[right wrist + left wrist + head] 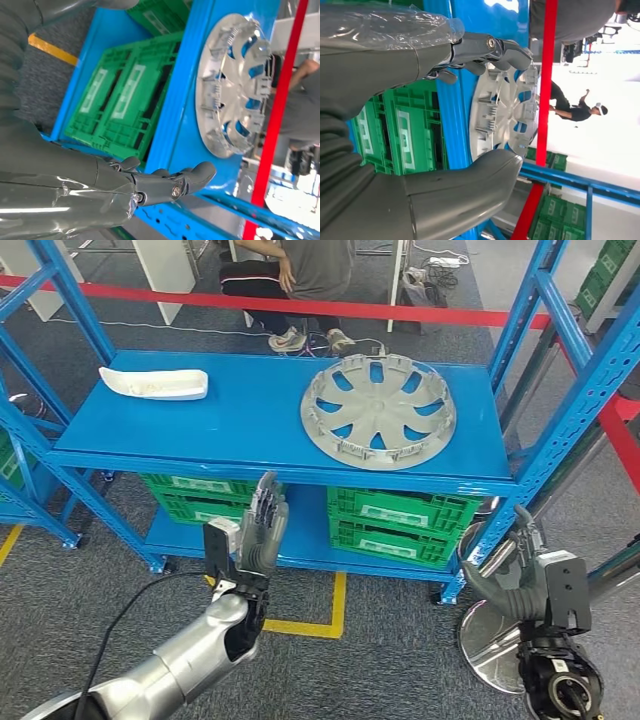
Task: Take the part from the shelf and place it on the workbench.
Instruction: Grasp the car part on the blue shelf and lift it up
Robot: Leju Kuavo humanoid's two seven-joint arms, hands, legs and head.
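- Silver hubcap (pixel 378 406) lies flat on the blue shelf (pixel 249 420) top deck, right half, untouched by either hand.
- Left hand (pixel 263 525) is raised in front of the shelf edge, fingers spread, holding nothing.
- Right hand (pixel 507 580) sits low by the shelf's right post (pixel 494 525), fingers loose and empty.
- Risk: the part is wide, thin and spoked (awkward rim), so a one-sided grip could tilt it or slide it off the edge.
- Risk: the right arm could clip the post reaching in.
- White tray-like piece (pixel 155 383) sits well apart, far left.

A grey wheel cover (pixel 378 406) lies on the blue shelf (pixel 249 420); both robot hands hang empty below.
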